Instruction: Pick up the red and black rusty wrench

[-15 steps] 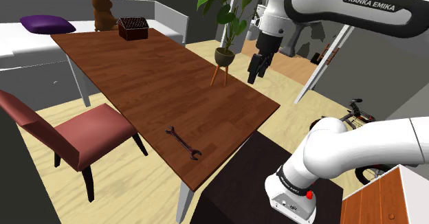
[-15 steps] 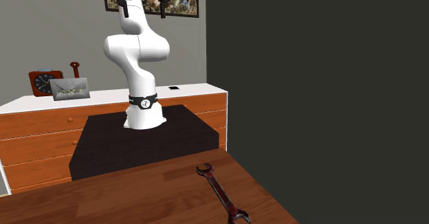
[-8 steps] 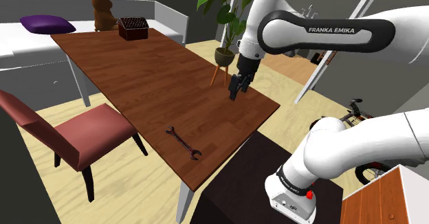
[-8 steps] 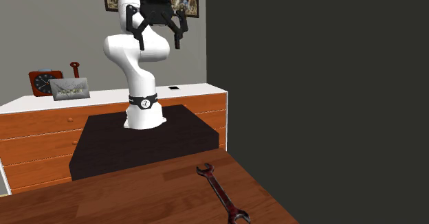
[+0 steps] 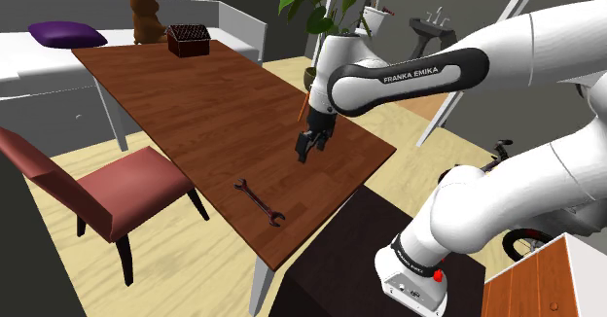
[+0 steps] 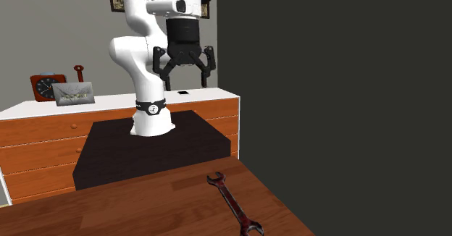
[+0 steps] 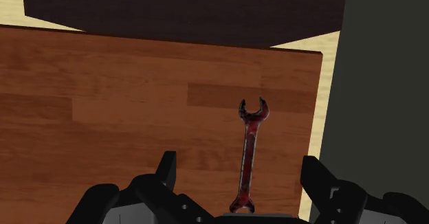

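Near the stand-side corner of the table (image 5: 195,96), the red-and-black wrench (image 5: 259,202) lies flat while the gripper (image 5: 307,150) hangs spread and empty above the tabletop; a misaligned descent could nudge the thin tool toward the table's edge.

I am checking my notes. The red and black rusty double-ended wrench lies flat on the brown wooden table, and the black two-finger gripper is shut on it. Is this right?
Not quite. The black two-finger gripper is open and hangs above the brown wooden table, not touching the red and black rusty double-ended wrench, which does lie flat there. The wrist view shows this.
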Controlling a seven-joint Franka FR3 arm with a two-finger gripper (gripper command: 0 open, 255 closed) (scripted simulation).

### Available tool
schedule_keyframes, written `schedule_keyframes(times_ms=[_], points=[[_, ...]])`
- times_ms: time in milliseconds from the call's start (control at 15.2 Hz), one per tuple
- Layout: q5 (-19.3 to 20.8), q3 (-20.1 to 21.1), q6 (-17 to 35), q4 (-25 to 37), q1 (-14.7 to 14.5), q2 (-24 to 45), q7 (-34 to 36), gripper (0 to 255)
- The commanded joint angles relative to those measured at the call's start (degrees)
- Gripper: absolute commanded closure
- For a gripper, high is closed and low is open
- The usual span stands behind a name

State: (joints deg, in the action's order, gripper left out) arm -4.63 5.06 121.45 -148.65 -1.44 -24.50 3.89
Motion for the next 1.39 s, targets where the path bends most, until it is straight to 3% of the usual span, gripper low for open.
schedule_keyframes(times_ms=[0,396,726,1188,1320], points=[[-0.13,1.08,4.98,-0.32,-0.29,4.26,1.36,0],[1.42,3.53,17.64,1.16,-0.49,17.71,5.69,0],[5.37,4.34,26.49,4.92,-0.96,29.96,10.82,0],[12.09,1.72,35.08,13.7,-4.47,46.97,18.51,0],[12.47,1.26,36.35,14.04,-4.84,48.57,18.8,0]])
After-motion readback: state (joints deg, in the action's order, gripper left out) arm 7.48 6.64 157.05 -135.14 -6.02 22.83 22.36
